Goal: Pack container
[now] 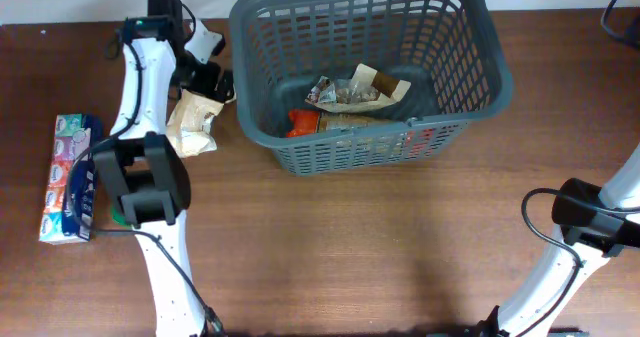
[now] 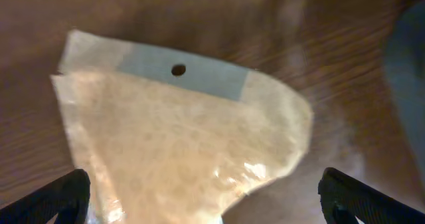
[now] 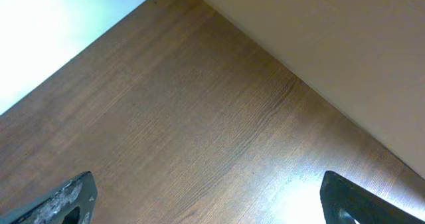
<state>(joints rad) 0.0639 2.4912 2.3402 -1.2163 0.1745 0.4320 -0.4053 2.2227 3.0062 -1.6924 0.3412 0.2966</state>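
Left of the basket (image 1: 340,155) on the far bench (image 1: 350,237), the left gripper (image 1: 205,79) hangs spread over a tan pouch (image 2: 179,144), a pick seemingly starting: lower and clench next; right gripper (image 3: 206,197) idle, released.

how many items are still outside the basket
3: a beige pouch just left of the basket, a tissue pack at the far left edge, and a green item partly under the left arm. The left arm may hide more.
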